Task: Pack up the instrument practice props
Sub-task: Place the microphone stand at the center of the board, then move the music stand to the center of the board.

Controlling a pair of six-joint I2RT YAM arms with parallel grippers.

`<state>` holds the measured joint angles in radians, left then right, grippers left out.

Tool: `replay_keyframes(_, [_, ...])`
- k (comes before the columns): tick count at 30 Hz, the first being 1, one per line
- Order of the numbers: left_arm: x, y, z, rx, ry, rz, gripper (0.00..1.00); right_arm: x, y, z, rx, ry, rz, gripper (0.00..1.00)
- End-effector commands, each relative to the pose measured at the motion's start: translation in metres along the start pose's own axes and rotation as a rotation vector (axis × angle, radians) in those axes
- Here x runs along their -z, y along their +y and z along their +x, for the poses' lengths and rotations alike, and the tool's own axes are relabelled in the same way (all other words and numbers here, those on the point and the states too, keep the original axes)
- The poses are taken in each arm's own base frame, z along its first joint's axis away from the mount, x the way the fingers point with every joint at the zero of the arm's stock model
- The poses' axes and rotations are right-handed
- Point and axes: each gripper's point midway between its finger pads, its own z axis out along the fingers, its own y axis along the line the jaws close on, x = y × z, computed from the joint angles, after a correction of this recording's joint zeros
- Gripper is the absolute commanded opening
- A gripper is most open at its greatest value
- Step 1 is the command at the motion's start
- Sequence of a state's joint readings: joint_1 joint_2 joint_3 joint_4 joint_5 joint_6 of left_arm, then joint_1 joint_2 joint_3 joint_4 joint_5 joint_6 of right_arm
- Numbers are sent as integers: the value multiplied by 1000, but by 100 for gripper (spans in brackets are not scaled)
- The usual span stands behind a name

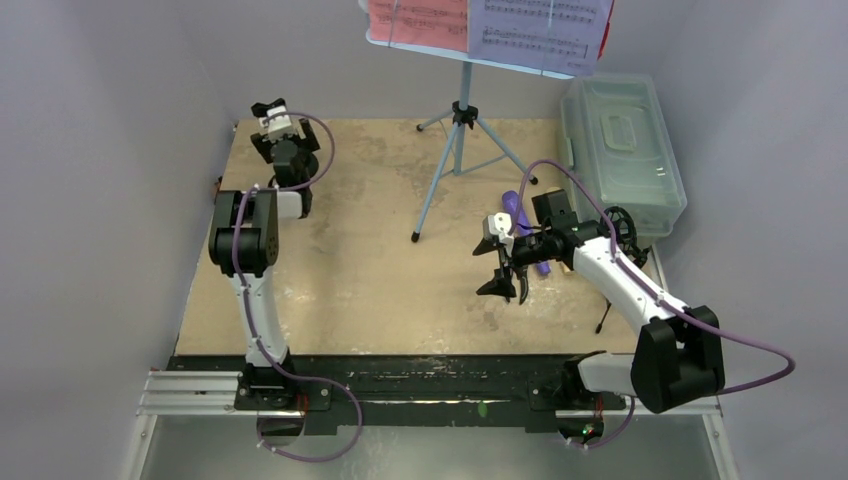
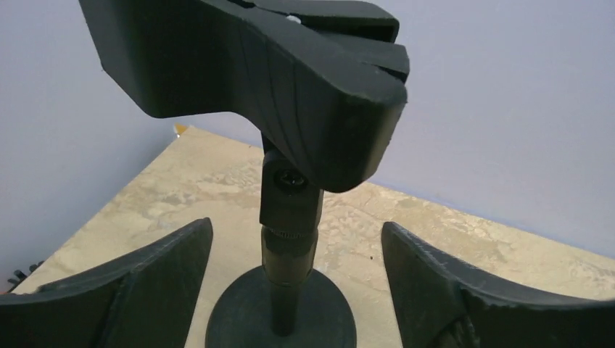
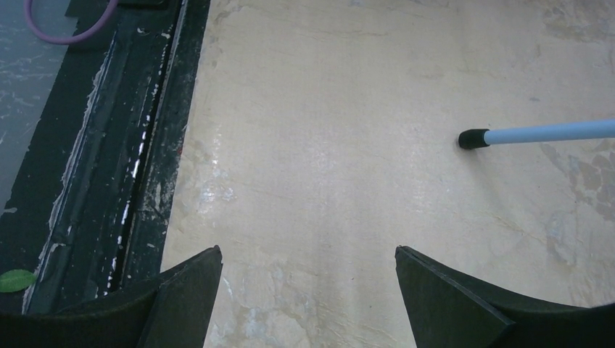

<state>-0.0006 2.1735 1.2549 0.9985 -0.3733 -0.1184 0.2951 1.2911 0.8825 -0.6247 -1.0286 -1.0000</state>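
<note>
Looming against the left wrist lens, black mic clip (image 2: 290, 80) on its round-base pole (image 2: 286, 290), upright at the far left corner. Table (image 1: 350, 260) dotted with props not yet packed. Plastic box (image 1: 620, 150) at far right, lid on, likely the home for everything. Light-blue music stand (image 1: 462, 130) upright on spread legs mid-back, red page (image 1: 415, 20) and pale page (image 1: 540, 25) propped on its desk as if for reading. Purple microphone (image 1: 513, 205) flat beside the box, partly behind the right arm. Left pincer (image 2: 295, 223) wide, fingers either side of the pole, touching nothing, having just let go of it. Right pincer (image 3: 308, 250) wide too, empty, angled down over tabletop near one stand foot (image 3: 475, 138).
</note>
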Motion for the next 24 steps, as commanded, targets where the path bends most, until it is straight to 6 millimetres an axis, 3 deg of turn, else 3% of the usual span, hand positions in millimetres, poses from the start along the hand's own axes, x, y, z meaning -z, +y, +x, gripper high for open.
replay_keyframes(1, [8, -3, -40, 73, -29, 10, 92, 3, -7, -6, 35, -2, 14, 93])
replay_keyframes(7, [55, 11, -35, 201, 107, -29, 96, 4, -5, -8, 48, -4, 18, 93])
replay_keyframes(11, [95, 15, -43, 289, 148, -5, 97, 6, -4, -2, 64, 10, 22, 93])
replay_keyframes(13, [113, 16, -59, 323, 132, 21, 98, 7, -2, 2, 76, 19, 16, 93])
replay_keyframes(16, [136, 8, -71, 371, 149, 95, 98, 10, -2, 4, 87, 25, 23, 93])
replay_keyframes(22, [179, -21, -74, 489, 250, 280, 100, 18, -5, 14, 105, 52, 63, 94])
replay_keyframes(24, [188, -19, -77, 531, 254, 317, 100, 22, -6, 16, 112, 57, 86, 94])
